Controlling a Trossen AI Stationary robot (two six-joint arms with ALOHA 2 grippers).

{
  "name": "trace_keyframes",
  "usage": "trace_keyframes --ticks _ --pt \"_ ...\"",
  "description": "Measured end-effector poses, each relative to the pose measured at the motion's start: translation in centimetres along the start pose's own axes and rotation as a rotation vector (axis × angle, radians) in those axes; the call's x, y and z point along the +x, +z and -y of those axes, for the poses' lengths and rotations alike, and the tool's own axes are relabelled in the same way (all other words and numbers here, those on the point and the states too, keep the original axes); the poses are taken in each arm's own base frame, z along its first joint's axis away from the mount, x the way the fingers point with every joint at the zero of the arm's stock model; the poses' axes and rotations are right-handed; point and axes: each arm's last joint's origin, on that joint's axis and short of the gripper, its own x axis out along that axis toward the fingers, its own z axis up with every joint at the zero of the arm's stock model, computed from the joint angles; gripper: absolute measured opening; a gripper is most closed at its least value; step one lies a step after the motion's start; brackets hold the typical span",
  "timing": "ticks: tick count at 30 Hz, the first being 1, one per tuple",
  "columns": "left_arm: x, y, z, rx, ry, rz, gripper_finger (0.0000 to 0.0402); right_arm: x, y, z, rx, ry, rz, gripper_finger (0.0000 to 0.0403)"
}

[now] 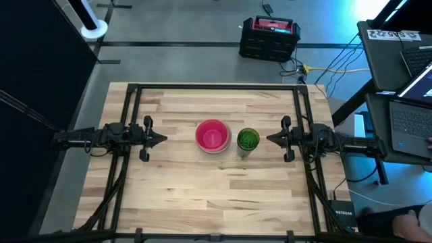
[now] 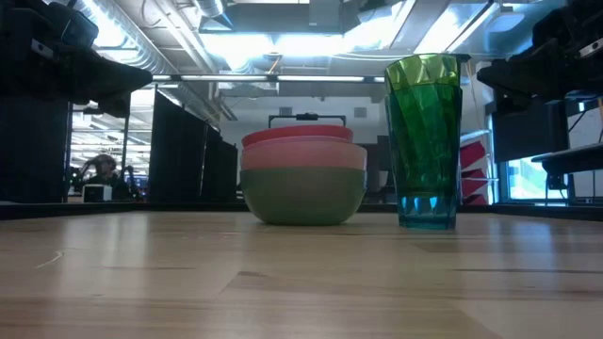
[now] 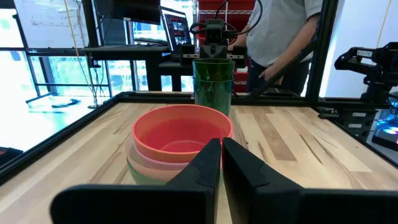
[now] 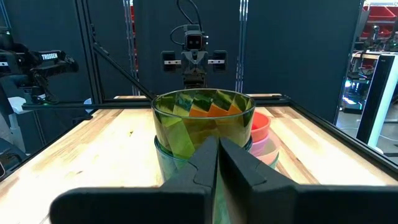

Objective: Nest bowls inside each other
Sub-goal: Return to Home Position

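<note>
A stack of nested bowls [image 1: 212, 136] stands mid-table on its base: a mint-green bowl [image 2: 303, 196] at the bottom, then pale pink, pink, and a red one [image 3: 180, 134] on top. Just to its right stand two nested see-through cups, a green one inside a teal one [image 2: 427, 209], upright on the wood. My left gripper [image 1: 164, 139] hovers shut to the left of the stack, pointing level at it. My right gripper [image 1: 268, 138] hovers shut to the right of the cups, pointing level at them. Neither touches anything.
A black metal frame [image 1: 216, 88] runs along the table's far edge and down both sides. A person [image 3: 283, 31] stands beyond the table's right end behind the right arm. Laptops [image 1: 412, 121] sit off the table's right side. Bare wood [image 1: 216, 196] lies near the front edge.
</note>
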Motion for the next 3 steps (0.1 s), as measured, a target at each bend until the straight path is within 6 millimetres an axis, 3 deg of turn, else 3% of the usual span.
trace_keyframes --ticks 3 --pt "0.00 0.00 0.00 0.000 0.000 0.000 0.0000 0.00 0.00 0.00 0.000 0.000 0.000 0.0000"
